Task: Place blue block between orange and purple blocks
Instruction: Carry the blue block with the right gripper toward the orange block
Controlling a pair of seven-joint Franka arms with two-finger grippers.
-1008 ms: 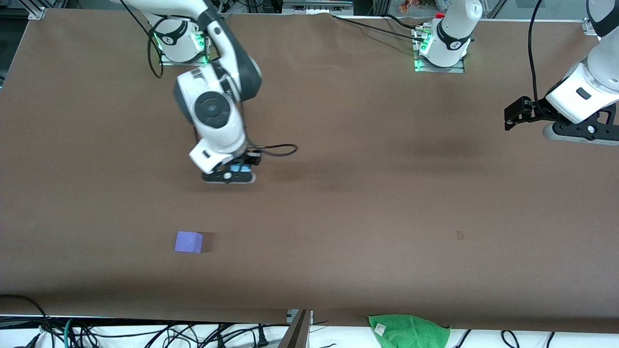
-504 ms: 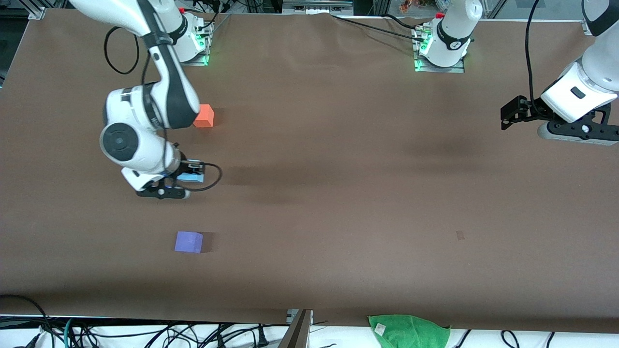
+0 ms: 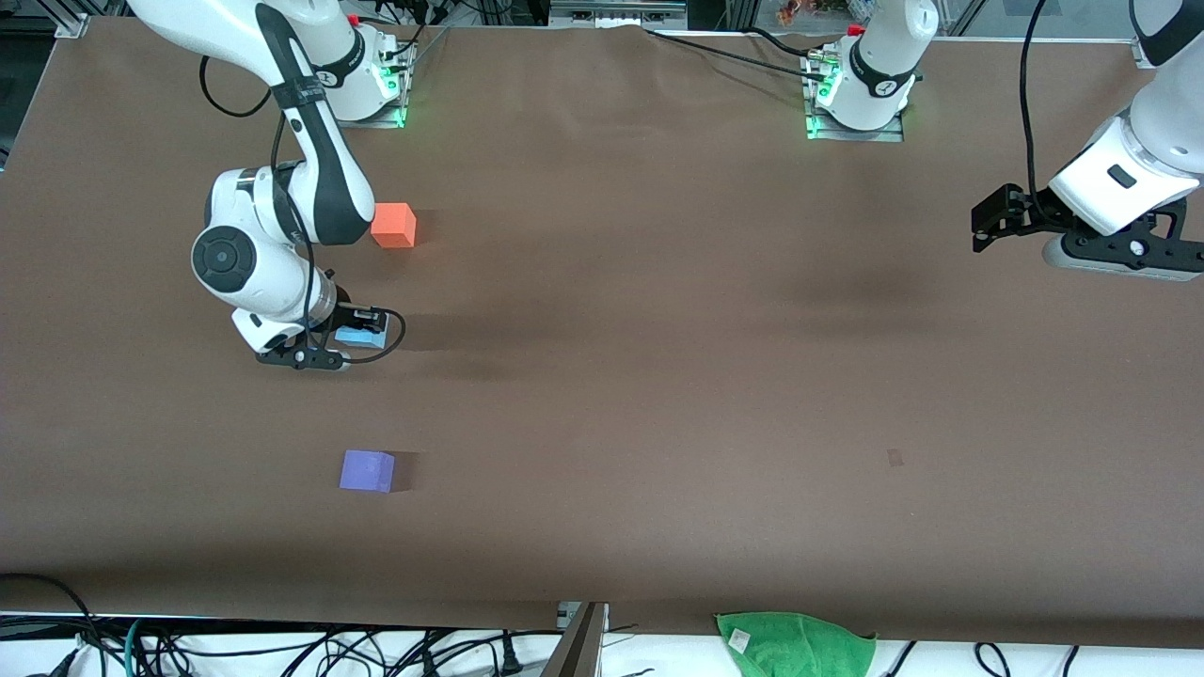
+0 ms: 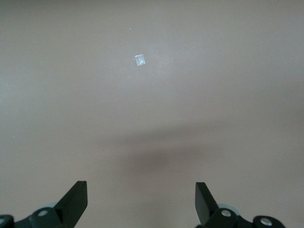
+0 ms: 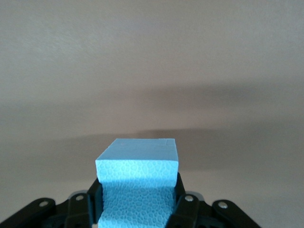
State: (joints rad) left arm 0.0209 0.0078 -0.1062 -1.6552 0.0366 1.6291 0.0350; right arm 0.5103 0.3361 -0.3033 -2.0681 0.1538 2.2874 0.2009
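Brown table (image 3: 658, 376) carrying orange block (image 3: 394, 225) near the right arm's base, purple block (image 3: 367, 470) nearer the front camera on the same end, small pale mark (image 3: 895, 458) toward the left arm's end

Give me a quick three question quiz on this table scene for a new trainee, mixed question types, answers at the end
1. True or false: the right gripper holds the blue block.
2. Which cube lies nearer the front camera? A) orange block B) purple block
3. Fill in: the left gripper, waiting over bare table at the left arm's end, is ____.

Key: 1 true; 2 B; 3 open.
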